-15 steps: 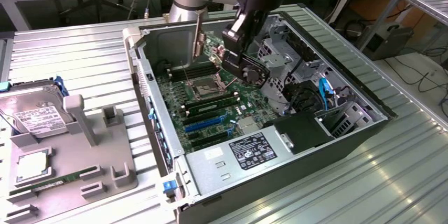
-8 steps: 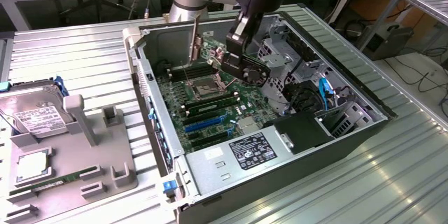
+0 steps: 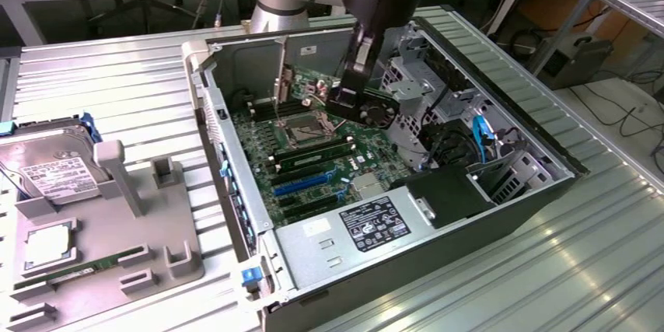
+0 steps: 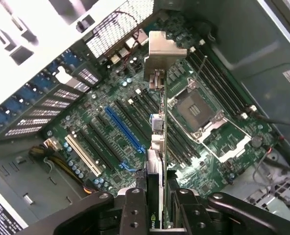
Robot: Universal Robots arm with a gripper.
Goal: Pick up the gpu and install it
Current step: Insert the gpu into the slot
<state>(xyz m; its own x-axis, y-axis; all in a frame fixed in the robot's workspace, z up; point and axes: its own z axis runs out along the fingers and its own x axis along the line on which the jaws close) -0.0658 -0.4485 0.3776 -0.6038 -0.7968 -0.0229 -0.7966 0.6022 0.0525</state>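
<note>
My gripper [image 4: 156,208] is shut on the gpu [image 4: 157,147], a thin black card seen edge-on in the wrist view, with its silver bracket [image 4: 160,51] at the far end. The card hangs above the motherboard [image 4: 86,122] inside the open computer case, apart from the board. It sits over the black slots between the blue slot [image 4: 123,129] and the CPU socket [image 4: 196,110]. In the exterior view the gripper [image 3: 358,52] reaches down into the case [image 3: 518,192], and the gpu [image 3: 347,92] hangs upright above the motherboard [image 3: 311,165].
On the exterior view's left a grey holder [image 3: 114,231] carries a hard drive [image 3: 52,172] and a green memory stick [image 3: 78,272]. Inside the case are a power supply [image 3: 358,227], a metal drive cage [image 3: 415,75] and cables [image 3: 483,134].
</note>
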